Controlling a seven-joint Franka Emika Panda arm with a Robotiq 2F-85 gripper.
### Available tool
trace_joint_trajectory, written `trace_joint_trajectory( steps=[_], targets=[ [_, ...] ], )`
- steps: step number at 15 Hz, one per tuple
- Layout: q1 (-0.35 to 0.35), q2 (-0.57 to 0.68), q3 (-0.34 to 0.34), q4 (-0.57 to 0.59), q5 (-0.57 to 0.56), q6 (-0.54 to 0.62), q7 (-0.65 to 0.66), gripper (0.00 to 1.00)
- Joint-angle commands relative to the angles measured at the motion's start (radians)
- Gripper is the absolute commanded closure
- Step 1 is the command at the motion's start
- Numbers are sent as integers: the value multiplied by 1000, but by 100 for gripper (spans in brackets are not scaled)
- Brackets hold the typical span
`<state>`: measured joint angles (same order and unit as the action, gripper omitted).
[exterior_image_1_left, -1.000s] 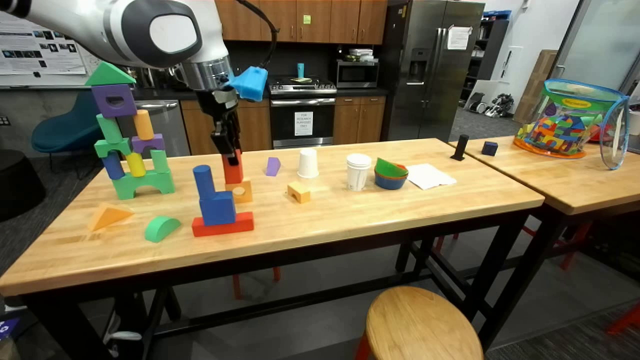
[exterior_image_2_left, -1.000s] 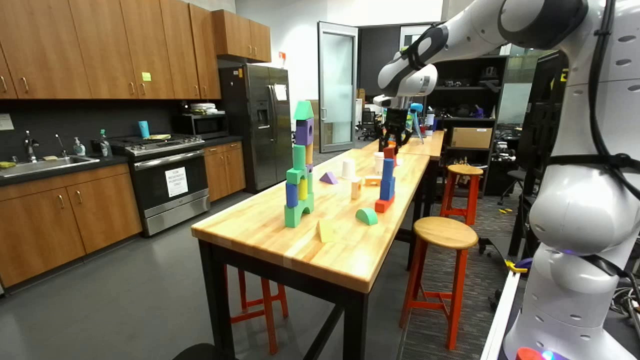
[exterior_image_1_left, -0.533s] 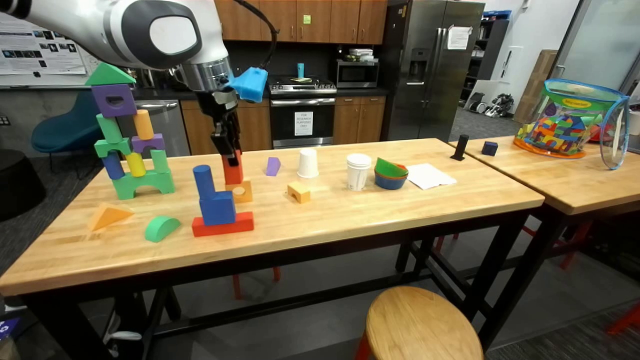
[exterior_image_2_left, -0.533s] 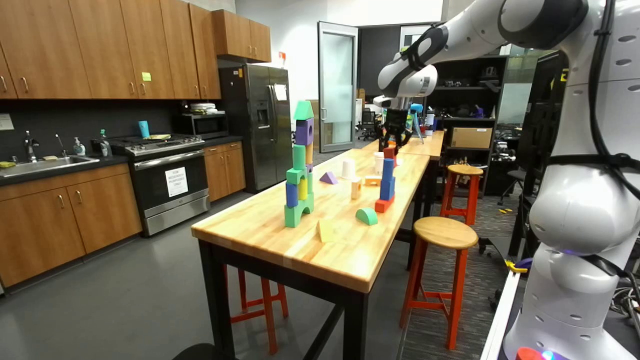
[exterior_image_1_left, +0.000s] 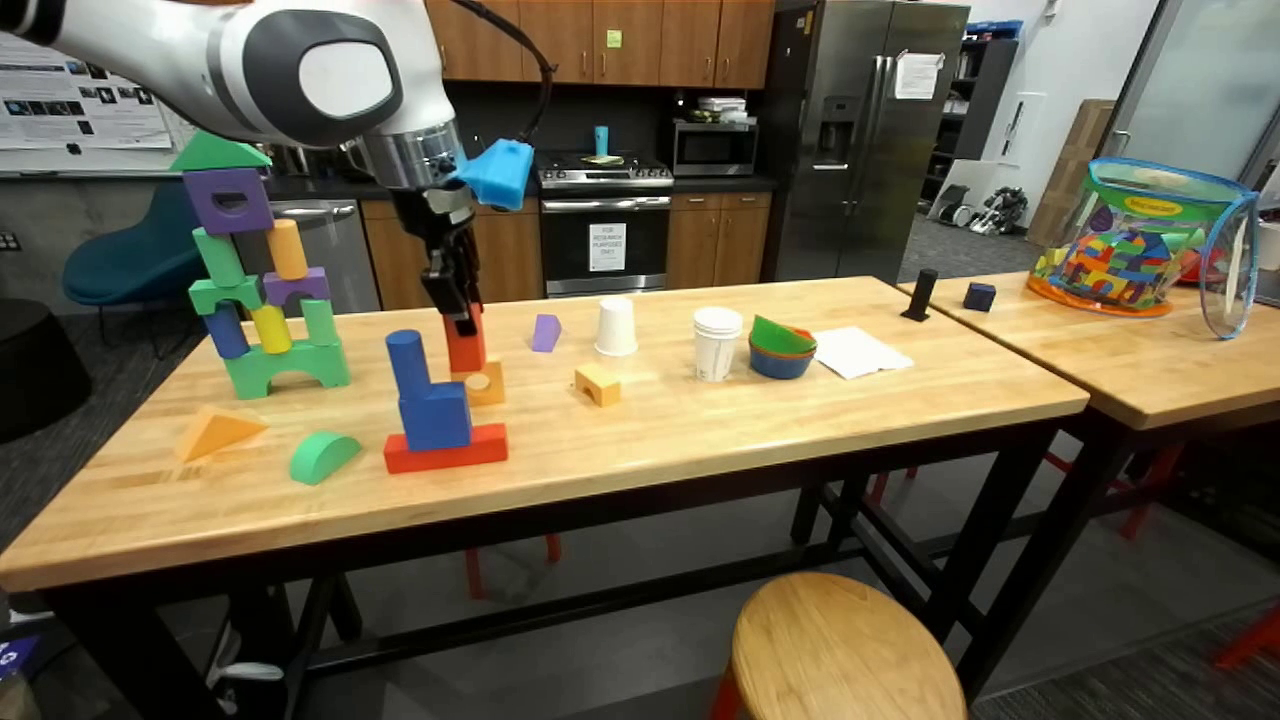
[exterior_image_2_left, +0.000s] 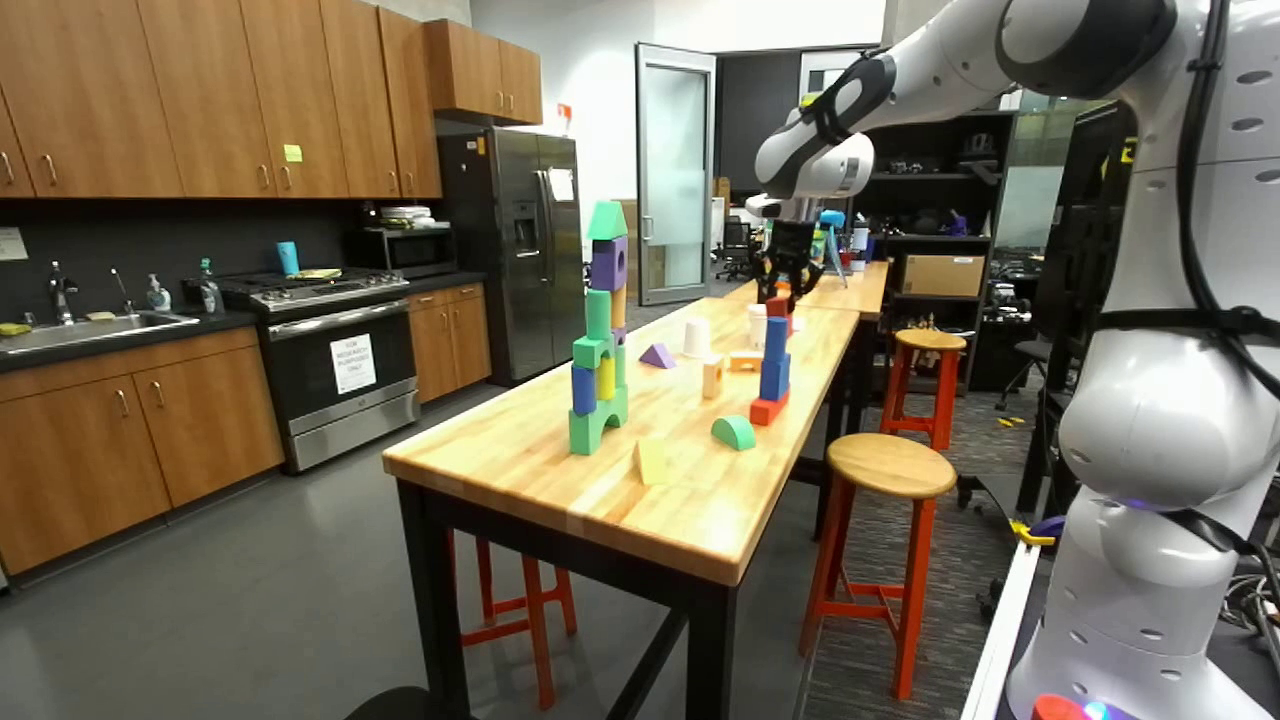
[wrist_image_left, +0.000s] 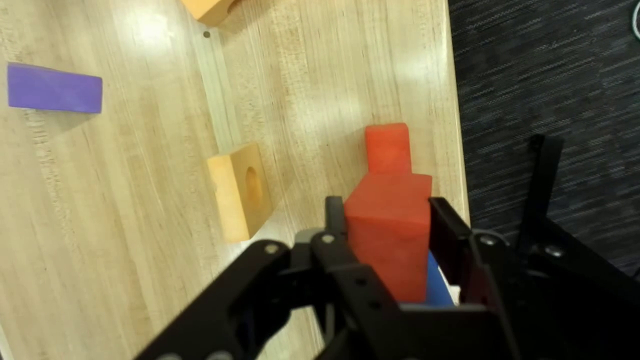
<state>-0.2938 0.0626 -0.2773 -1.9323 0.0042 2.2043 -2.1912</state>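
My gripper (wrist_image_left: 381, 202) is shut on a red block (wrist_image_left: 390, 250), one finger against each side of it. In the wrist view the long red base block (wrist_image_left: 389, 147) lies below, partly covered by the held block. A sliver of blue (wrist_image_left: 438, 287) shows beneath, mostly hidden. On the base block (exterior_image_1_left: 445, 450) stand a blue block (exterior_image_1_left: 435, 416) and an upright blue cylinder (exterior_image_1_left: 408, 363). From that exterior view the held block (exterior_image_1_left: 465, 345) appears behind and right of the cylinder, with an orange holed block (exterior_image_1_left: 485, 384) below. In an exterior view the held block (exterior_image_2_left: 778, 305) appears just above the cylinder (exterior_image_2_left: 776, 335).
A tall multicoloured tower (exterior_image_1_left: 270, 330) stands at one table end. Also on the table (exterior_image_1_left: 650, 440) are a green half-round (exterior_image_1_left: 323, 458), an orange wedge (exterior_image_1_left: 220, 432), a purple wedge (exterior_image_1_left: 546, 333), an orange arch (exterior_image_1_left: 598, 385), white cups (exterior_image_1_left: 617, 328) and bowls (exterior_image_1_left: 780, 352).
My arm has come down slightly in the last half second, and the held red block has lowered a little with it. The other blocks have not moved.
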Motion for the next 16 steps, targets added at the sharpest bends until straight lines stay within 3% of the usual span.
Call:
trace_joint_trajectory(
  steps=[1, 16],
  targets=[
    [1, -14, 7, -17, -10, 25, 16, 81],
    [7, -16, 13, -53, -71, 72, 105, 81]
  ],
)
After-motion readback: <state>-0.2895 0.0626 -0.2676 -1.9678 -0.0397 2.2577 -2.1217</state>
